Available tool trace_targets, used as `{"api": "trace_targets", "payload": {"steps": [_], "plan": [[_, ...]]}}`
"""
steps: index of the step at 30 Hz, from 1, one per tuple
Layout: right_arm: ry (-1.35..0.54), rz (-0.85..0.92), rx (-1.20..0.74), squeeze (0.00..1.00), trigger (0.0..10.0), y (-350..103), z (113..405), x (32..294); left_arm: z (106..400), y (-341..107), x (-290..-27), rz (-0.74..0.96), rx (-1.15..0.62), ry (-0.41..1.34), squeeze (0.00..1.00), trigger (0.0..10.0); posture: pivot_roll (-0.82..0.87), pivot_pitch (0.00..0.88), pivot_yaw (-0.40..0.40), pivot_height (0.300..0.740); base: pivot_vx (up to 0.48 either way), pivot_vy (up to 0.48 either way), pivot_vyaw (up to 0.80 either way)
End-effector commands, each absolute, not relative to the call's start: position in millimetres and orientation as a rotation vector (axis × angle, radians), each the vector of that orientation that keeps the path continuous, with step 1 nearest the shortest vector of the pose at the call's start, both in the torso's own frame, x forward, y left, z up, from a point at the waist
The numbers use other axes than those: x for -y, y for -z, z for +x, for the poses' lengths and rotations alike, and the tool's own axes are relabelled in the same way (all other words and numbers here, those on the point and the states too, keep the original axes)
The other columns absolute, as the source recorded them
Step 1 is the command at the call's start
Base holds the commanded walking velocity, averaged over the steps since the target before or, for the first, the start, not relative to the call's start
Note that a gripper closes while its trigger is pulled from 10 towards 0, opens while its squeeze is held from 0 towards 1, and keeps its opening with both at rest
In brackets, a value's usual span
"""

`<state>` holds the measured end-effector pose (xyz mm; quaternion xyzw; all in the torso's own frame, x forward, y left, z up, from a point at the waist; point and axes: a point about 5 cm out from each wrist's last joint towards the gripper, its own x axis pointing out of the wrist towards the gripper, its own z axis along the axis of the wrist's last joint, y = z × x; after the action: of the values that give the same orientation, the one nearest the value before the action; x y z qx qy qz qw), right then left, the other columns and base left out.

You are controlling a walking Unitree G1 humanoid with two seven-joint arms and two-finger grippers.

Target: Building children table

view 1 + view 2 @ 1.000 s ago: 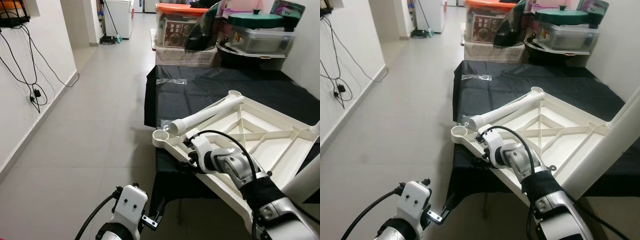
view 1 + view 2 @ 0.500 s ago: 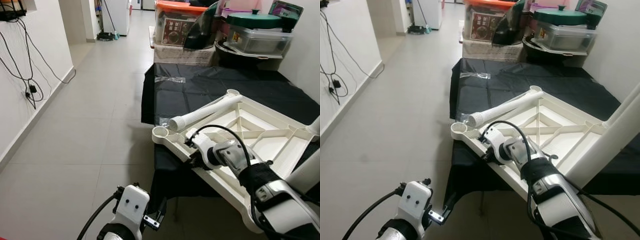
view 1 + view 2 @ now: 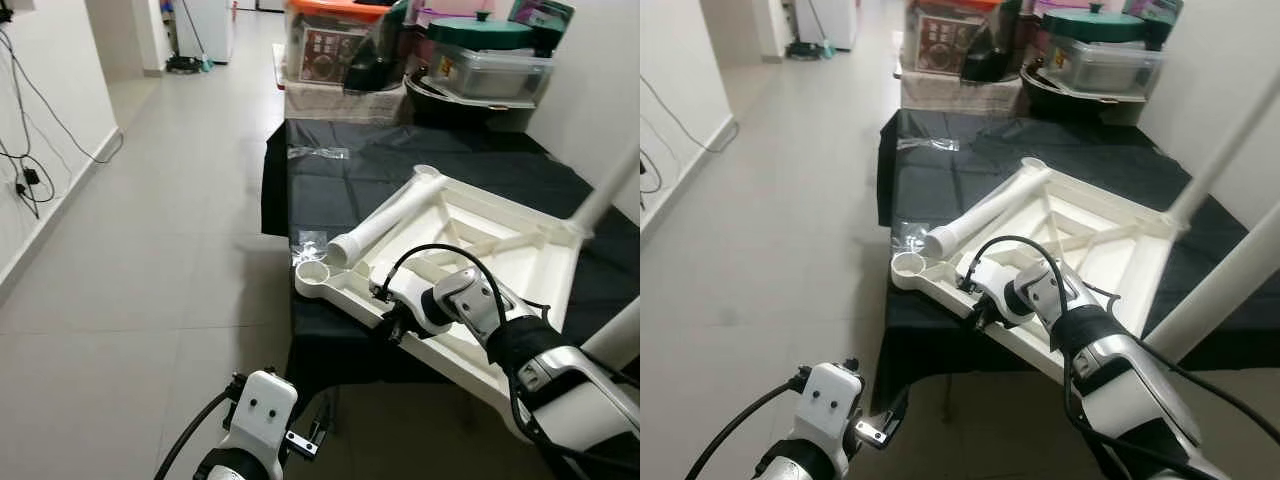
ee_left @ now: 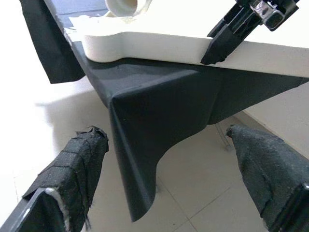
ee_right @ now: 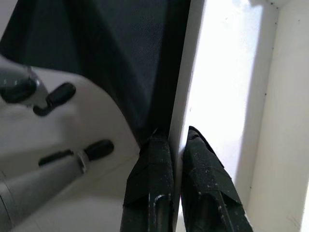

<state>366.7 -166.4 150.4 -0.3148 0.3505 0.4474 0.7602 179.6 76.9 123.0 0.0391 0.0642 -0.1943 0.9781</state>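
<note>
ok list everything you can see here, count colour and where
upside-down plastic tabletop: one, white, on the black cloth, ribbed underside up
loose plastic table leg: one, white, lying across the tabletop
black cloth: one, draped over the low platform
storage boxes and pots: several, mixed colours, behind the platform
wall cables: black, on the left wall
right gripper: fingers pinching the tabletop's near rim
left gripper: open, low near the cloth's hanging corner

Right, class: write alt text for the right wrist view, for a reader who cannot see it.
The right gripper's two black fingers pinch the thin rim of an upturned white plastic table. A black cloth lies beneath the rim, and grey legs with black wheels are to one side.
</note>
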Motion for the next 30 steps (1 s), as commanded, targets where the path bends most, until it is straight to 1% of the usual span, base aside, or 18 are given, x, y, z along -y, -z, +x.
{"api": "trace_targets", "payload": {"steps": [1, 3, 10, 11, 12, 13, 16, 18, 19, 21, 24, 28, 29, 30], "plan": [[-1.070, -0.812, -0.733, 0.00, 0.0, -156, 368, 158, 178, -125, -74, 0.068, -0.131, 0.393, 0.00, 10.0, 0.00, 0.051, -0.147, 0.740, 0.000, 0.000, 0.00], [-1.088, -0.838, -0.738, 0.00, 0.0, -157, 369, 159, 178, -125, -75, 0.069, -0.133, 0.392, 0.00, 10.0, 0.00, 0.055, -0.147, 0.740, 0.000, 0.000, 0.00], [-1.063, -0.915, -0.721, 0.00, 0.0, -162, 375, 163, 178, -125, -75, 0.068, -0.134, 0.389, 0.00, 10.0, 0.00, 0.063, -0.148, 0.740, 0.000, 0.000, 0.00], [-1.068, -0.971, -0.721, 0.00, 0.0, -165, 377, 169, 178, -125, -75, 0.067, -0.136, 0.386, 0.00, 10.0, 0.01, 0.066, -0.151, 0.740, 0.000, 0.000, 0.00], [-1.068, -0.971, -0.721, 0.00, 0.0, -165, 377, 169, 178, -125, -75, 0.067, -0.136, 0.386, 0.00, 10.0, 0.01, 0.066, -0.151, 0.740, 0.000, 0.000, 0.00], [-1.070, -1.023, -0.727, 0.00, 0.0, -168, 378, 175, 178, -124, -76, 0.067, -0.137, 0.384, 0.00, 10.0, 0.00, 0.068, -0.151, 0.740, 0.000, 0.000, 0.00], [-1.052, -1.084, -0.733, 0.00, 0.0, -172, 380, 182, 177, -124, -76, 0.066, -0.138, 0.384, 0.00, 10.0, 0.00, 0.071, -0.148, 0.740, 0.000, 0.000, 0.00], [-1.049, -1.094, -0.734, 0.00, 0.0, -173, 380, 183, 177, -124, -76, 0.066, -0.139, 0.384, 0.00, 10.0, 0.00, 0.071, -0.148, 0.740, 0.000, 0.000, 0.00], [-0.999, -1.149, -0.736, 0.00, 0.0, -176, 383, 190, 177, -124, -76, 0.066, -0.139, 0.384, 0.00, 10.0, 0.01, 0.072, -0.152, 0.740, 0.000, 0.000, 0.00], [-0.984, -1.168, -0.737, 0.00, 0.0, -177, 384, 192, 177, -124, -76, 0.066, -0.139, 0.384, 0.00, 10.0, 0.01, 0.072, -0.152, 0.740, 0.000, 0.000, 0.00], [-0.908, -1.218, -0.742, 0.00, 0.0, -182, 387, 201, 177, -124, -75, 0.066, -0.140, 0.383, 0.00, 10.0, 0.01, 0.075, -0.155, 0.740, 0.000, 0.000, 0.00], [-0.892, -1.231, -0.744, 0.00, 0.0, -183, 388, 203, 177, -124, -75, 0.067, -0.140, 0.382, 0.00, 10.0, 0.01, 0.075, -0.155, 0.740, 0.000, 0.000, 0.00], [-0.841, -1.287, -0.762, 0.00, 0.0, -183, 389, 210, 178, -124, -75, 0.067, -0.140, 0.382, 0.00, 10.0, 0.01, 0.073, -0.154, 0.740, 0.000, 0.000, 0.00], [-0.841, -1.287, -0.762, 0.00, 0.0, -183, 389, 210, 178, -124, -75, 0.067, -0.140, 0.382, 0.00, 10.0, 0.01, 0.073, -0.154, 0.740, 0.000, 0.000, 0.00]]}}
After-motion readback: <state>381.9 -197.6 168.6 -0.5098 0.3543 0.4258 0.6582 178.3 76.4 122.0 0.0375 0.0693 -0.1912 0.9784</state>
